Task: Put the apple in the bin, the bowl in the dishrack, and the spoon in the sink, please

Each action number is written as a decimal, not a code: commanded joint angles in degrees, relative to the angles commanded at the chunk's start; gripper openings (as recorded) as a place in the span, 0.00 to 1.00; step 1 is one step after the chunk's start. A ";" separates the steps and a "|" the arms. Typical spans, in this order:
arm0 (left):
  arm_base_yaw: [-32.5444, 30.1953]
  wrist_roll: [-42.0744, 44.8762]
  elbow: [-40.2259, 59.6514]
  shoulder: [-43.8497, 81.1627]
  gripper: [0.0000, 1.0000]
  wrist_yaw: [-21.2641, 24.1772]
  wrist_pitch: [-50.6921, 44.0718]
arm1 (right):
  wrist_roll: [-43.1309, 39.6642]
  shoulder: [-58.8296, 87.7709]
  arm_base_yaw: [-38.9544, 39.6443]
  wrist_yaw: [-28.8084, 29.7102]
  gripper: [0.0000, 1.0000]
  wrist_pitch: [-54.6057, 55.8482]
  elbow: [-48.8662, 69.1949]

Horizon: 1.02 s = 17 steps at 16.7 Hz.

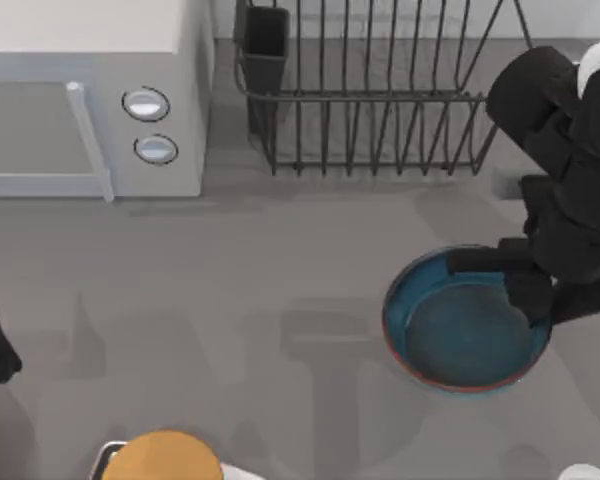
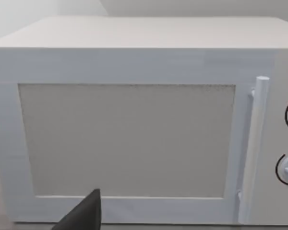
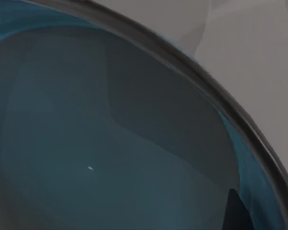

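Grey desk (image 1: 280,290) stretches below me, with a white boxy microwave with two round knobs (image 1: 90,110) at the back left and the large dark metal wire dishrack (image 1: 370,100) behind the middle, its dark cutlery cup at one corner. The wide round bowl, blue inside and out with a thin reddish-brown rim (image 1: 450,335), sits on the desk at the right, in front of the dishrack and well apart from it.

My right end effector (image 1: 525,290) is down over the bowl's right rim, the arm reaching in from the right edge and bent downward; its wrist camera looks closely into the blue interior and along the curved rim. I cannot tell whether its fingers are spread or closed on the rim.

My left arm is parked at the desk's left edge, facing the microwave door; I cannot tell its end effector's state either.

I judge the risk to be a thin rim grip: the bowl may tilt or slip once lifted, or catch the rack's front bars if carried too low.

An orange-yellow round thing (image 1: 165,458) lies at the front edge.
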 joint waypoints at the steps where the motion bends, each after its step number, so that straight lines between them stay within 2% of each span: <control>1: 0.00 0.00 0.00 0.00 1.00 0.00 0.00 | -0.06 -0.70 -0.06 -0.01 0.00 -1.32 1.08; 7: 0.00 0.00 0.00 0.00 1.00 0.00 0.00 | -0.11 -1.11 0.09 0.03 0.00 -1.91 1.65; 9: 0.00 0.00 0.00 0.00 1.00 0.00 0.00 | -1.07 -1.57 1.04 1.67 0.00 -0.02 2.19; 13: 0.00 0.00 0.00 0.00 1.00 0.00 0.00 | -5.25 -3.34 6.22 11.37 0.00 10.47 4.48; 17: 0.00 0.00 0.00 0.00 1.00 0.00 0.00 | -11.42 -5.34 14.18 26.27 0.00 26.49 6.18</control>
